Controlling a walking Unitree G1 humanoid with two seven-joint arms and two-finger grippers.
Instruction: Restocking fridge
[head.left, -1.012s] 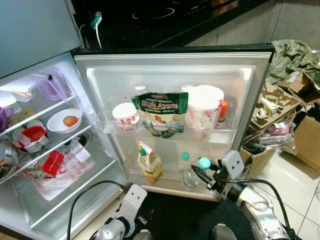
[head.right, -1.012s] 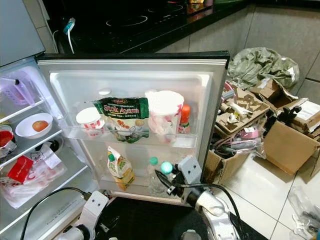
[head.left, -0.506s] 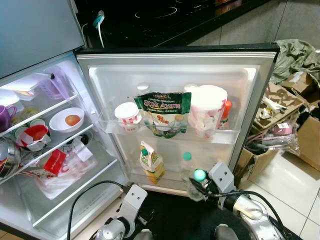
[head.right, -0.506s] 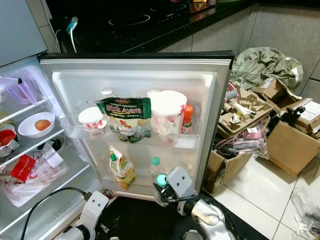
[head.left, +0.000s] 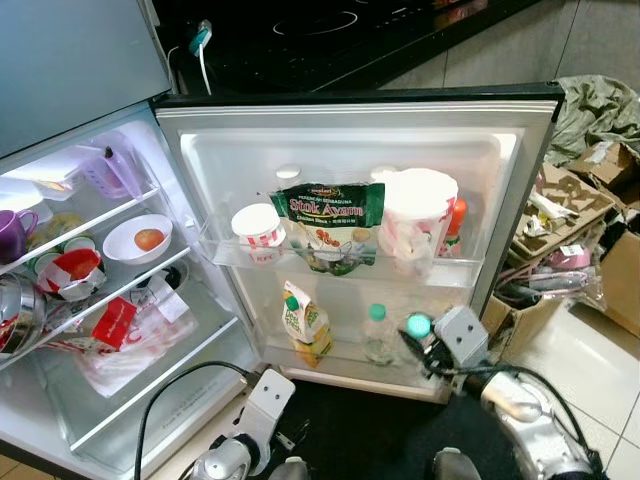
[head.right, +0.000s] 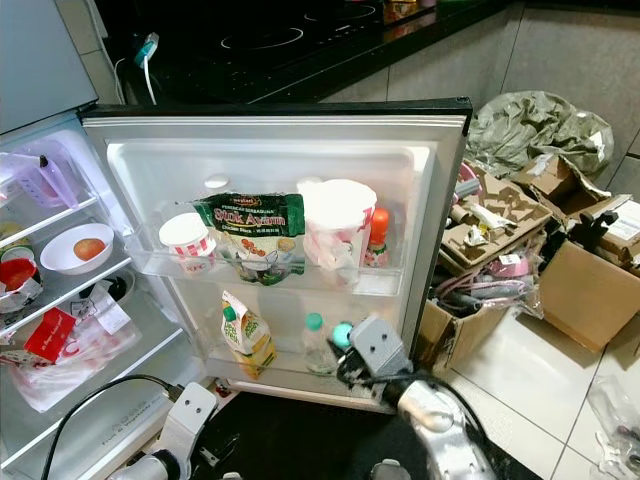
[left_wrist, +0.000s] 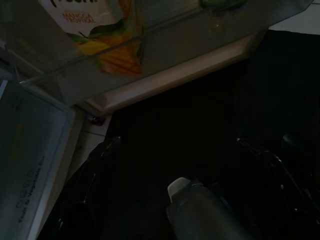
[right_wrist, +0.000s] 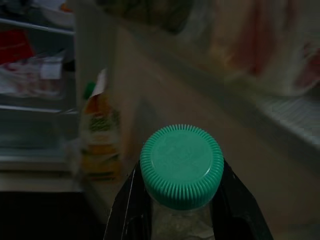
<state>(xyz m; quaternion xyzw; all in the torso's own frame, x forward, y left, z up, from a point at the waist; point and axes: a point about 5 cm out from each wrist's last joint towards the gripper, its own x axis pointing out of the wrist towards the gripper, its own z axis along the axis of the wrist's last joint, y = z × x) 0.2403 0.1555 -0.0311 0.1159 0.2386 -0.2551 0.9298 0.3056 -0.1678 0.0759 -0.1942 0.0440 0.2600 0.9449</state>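
Mostly plastic in front of me

I see a ribbed green plastic cap (right_wrist: 181, 165) on a clear bottle (right_wrist: 182, 223), glossy white door lining (head.left: 340, 150), a clear shelf rail (head.left: 340, 268), glossy floor tiles (head.right: 520, 375).

A black counter (head.left: 330, 40) with a cooktop runs behind the open fridge. To the right of the fridge, a pale tiled floor (head.right: 520, 370) holds cardboard boxes (head.right: 585, 290) and a crumpled grey-green bag (head.right: 535, 125) against the grey wall (head.right: 560, 50).
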